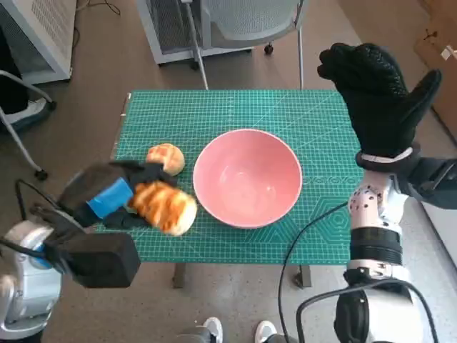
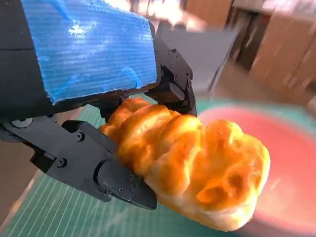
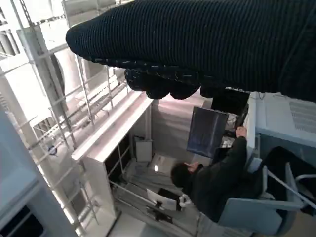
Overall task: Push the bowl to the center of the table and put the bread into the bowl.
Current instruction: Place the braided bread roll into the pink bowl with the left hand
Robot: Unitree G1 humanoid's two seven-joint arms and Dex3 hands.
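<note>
- One pink bowl (image 1: 247,177) stands on the mat.
- Two pieces of bread: one long braided loaf (image 1: 166,206) and one round bun (image 1: 166,158).
- One green cutting mat (image 1: 235,107) covers the one small table.
- Two robot hands: one left hand (image 1: 107,196) with blue tape, one gloved right hand (image 1: 380,96).
- One grey mesh chair (image 1: 246,21) sits beyond the table.
- One pair of shoes (image 1: 235,331) shows at the near edge.
- One seated person (image 3: 217,180) appears in the right wrist view, with one dark monitor (image 3: 206,132).
</note>
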